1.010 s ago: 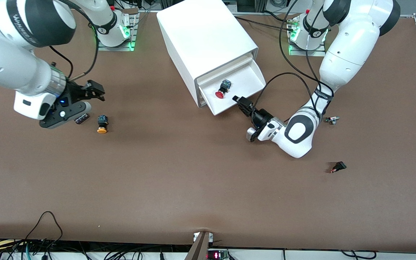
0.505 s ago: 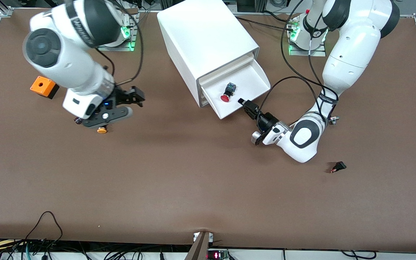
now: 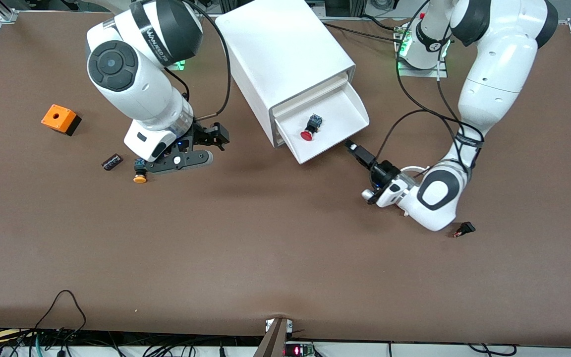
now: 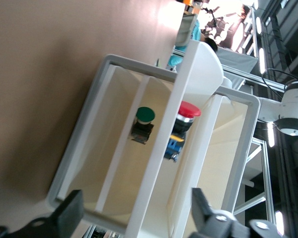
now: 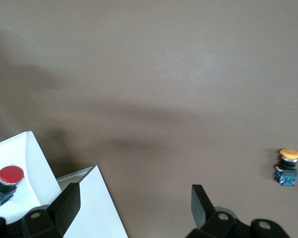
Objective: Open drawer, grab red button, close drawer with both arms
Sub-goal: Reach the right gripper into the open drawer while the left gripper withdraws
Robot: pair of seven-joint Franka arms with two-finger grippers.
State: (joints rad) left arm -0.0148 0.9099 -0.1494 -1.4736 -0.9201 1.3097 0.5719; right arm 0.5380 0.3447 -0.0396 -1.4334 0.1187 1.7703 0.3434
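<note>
- Lying in the pulled-out drawer (image 3: 337, 121) of the white cabinet (image 3: 285, 59), near the counter's (image 3: 265, 248) robot-side edge, is the red-capped button (image 3: 310, 128).
- Left gripper (image 3: 352, 147) hovers just off the drawer's front corner, jaws released.
- Right gripper (image 3: 213, 138) hangs over the counter beside the cabinet, jaws released, empty.

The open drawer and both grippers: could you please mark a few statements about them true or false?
1. The drawer stands pulled out of the cabinet. True.
2. The button with the red cap lies in the drawer. True.
3. The right gripper grips the red button. False: its fingers are open and empty, over bare table between the orange-yellow button and the cabinet.
4. The left gripper clasps the drawer's front. False: it is open, just clear of the front.
5. The orange box sits in the drawer. False: it is on the table toward the right arm's end.
</note>
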